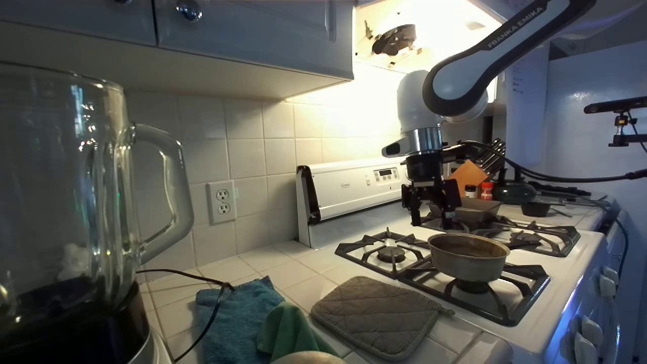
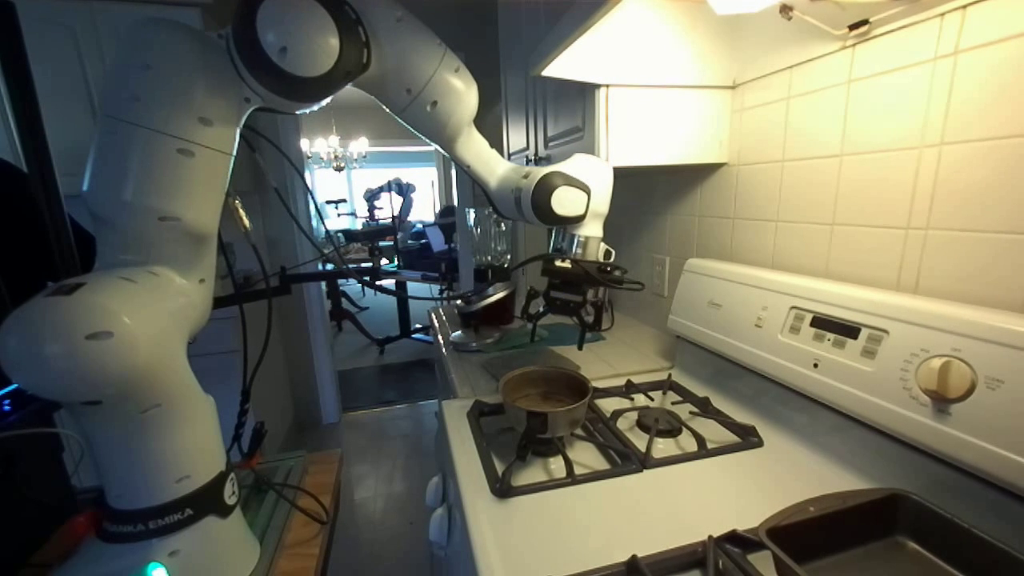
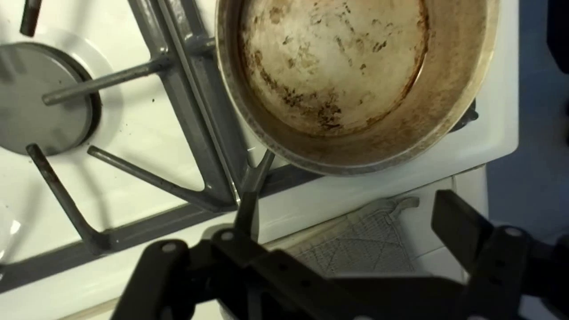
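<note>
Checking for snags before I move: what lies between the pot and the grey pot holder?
In the wrist view, the grate's outer bar and the stovetop's white edge lie between the pot and the pot holder.

The pot (image 3: 333, 71) was metal, dull, its inner floor blotched and rough-looking; the grates (image 3: 189, 118) were low-sheen metal; the stovetop (image 2: 664, 512) looked like smooth, glossy enamel; the pot holder (image 1: 376, 316) was matt quilted cloth; the blue towel (image 1: 235, 321) had a rough, fuzzy nap, the green cloth (image 1: 293, 331) a smoother face; the blender jar (image 1: 108, 177) was clear and shiny, apparently glass; the gripper (image 1: 431, 220) looked matt, the arm (image 2: 160, 216) like smooth satin plastic; the board (image 2: 316, 496) at its foot looked wooden.
</note>
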